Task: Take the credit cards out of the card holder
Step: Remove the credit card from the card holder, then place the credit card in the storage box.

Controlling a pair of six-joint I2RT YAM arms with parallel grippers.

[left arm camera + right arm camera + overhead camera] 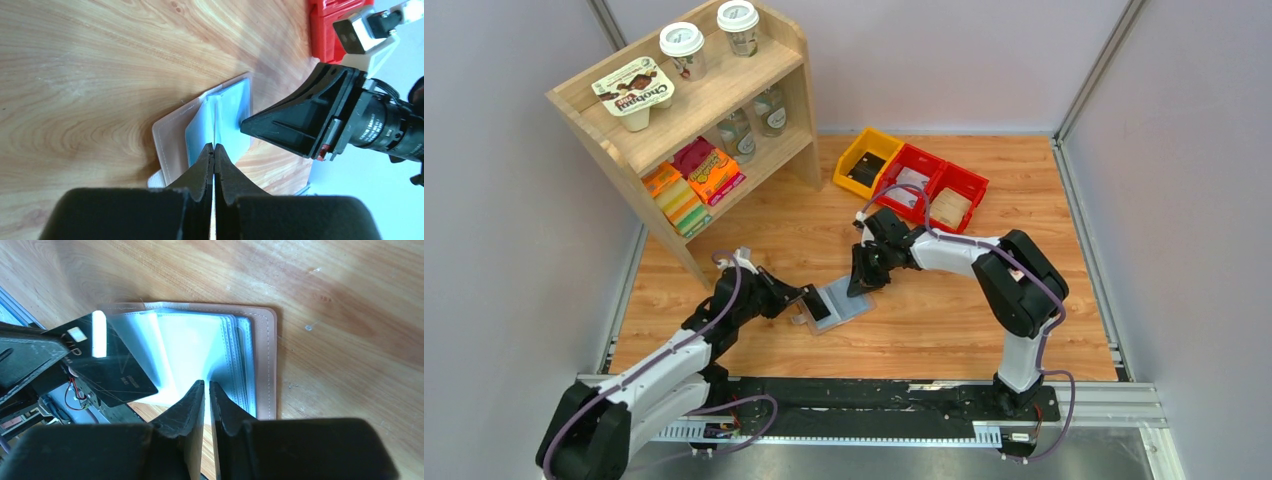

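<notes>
The card holder lies open on the wooden table, with a pinkish-brown cover and pale blue translucent sleeves. My left gripper is shut on a black credit card, which is all the way out, above the holder's left side. In the left wrist view the card shows edge-on between the jaws. My right gripper has its tips on the holder's far part, with the jaws slightly open. No other cards show.
A yellow bin and two red bins stand at the back right. A wooden shelf with cups and packets stands at the back left. The metal rail runs along the table's near edge.
</notes>
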